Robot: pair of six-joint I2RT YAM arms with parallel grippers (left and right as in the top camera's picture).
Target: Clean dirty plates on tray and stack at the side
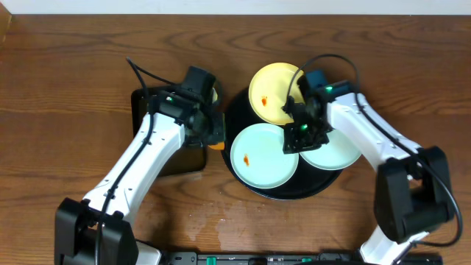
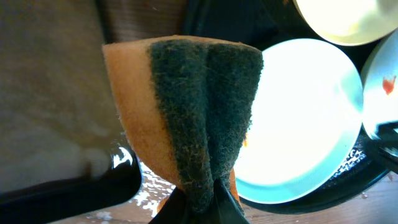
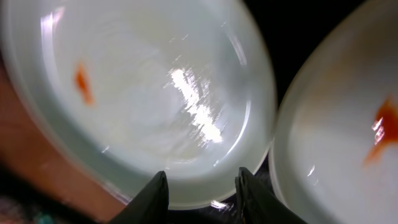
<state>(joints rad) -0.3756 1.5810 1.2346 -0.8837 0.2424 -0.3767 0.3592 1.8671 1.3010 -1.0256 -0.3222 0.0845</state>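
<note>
The round black tray [image 1: 313,185] holds three plates: a pale yellow plate [image 1: 271,90] at the back, a mint plate [image 1: 263,156] with an orange smear at the front left, and a mint plate [image 1: 335,154] partly under my right arm. My right gripper [image 1: 298,138] is open, its fingers [image 3: 202,196] either side of the right rim of the front-left mint plate [image 3: 143,93]. A second smeared plate [image 3: 348,143] lies to the right. My left gripper [image 1: 213,134] is shut [image 2: 202,202] on an orange and dark green sponge [image 2: 193,112], beside the tray's left edge and the mint plate [image 2: 305,124].
A rectangular black tray [image 1: 158,151] lies left of the round tray under my left arm, and its edge shows in the left wrist view [image 2: 62,186]. Wet patches mark the wooden table [image 1: 73,88] near the front.
</note>
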